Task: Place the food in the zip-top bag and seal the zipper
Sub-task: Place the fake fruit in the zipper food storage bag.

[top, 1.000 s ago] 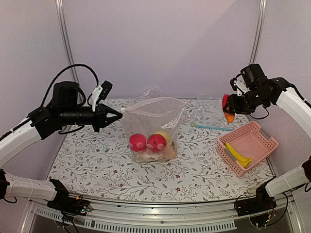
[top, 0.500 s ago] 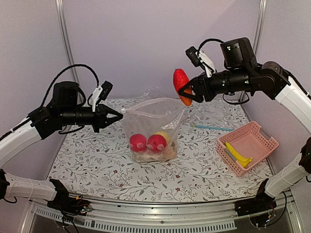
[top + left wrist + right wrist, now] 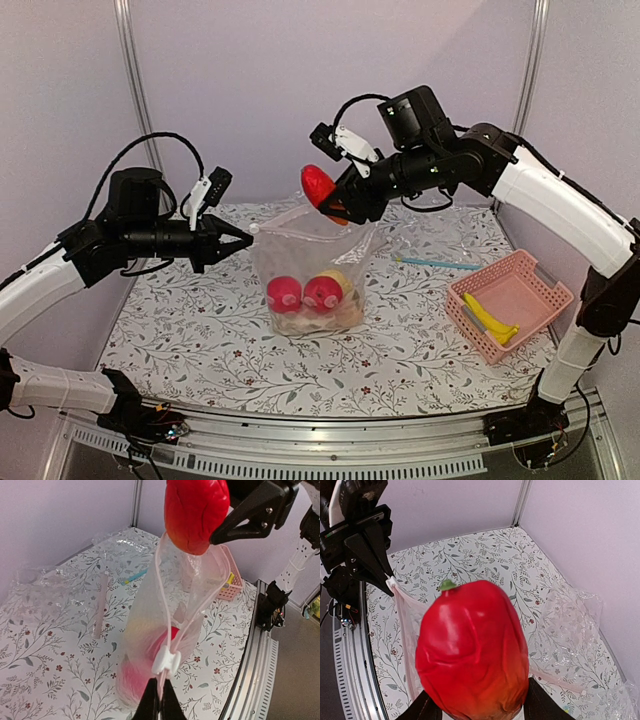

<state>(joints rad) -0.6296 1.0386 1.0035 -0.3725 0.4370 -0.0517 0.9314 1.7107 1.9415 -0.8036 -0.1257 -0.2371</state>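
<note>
Top external: left gripper [image 3: 246, 238] clamps bag [image 3: 312, 250] rim, propping mouth open mid-frame; right gripper [image 3: 338, 204] grips red fruit [image 3: 318, 184] above for drop

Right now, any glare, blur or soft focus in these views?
Top external: even light, sharp, faint shadows. Left wrist: zip-top bag looks hazy, the left end effector at the bottom edge is soft. Right wrist: red fruit fills the foreground, mild sheen, no glare.

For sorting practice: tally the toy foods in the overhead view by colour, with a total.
Red round fruits in the zip-top bag: 2
Red-orange fruit in the right gripper: 1
Yellow, banana in the pink basket and lemon in the bag: 2
Pale piece at the bag's bottom: 1
Total: 6
</note>
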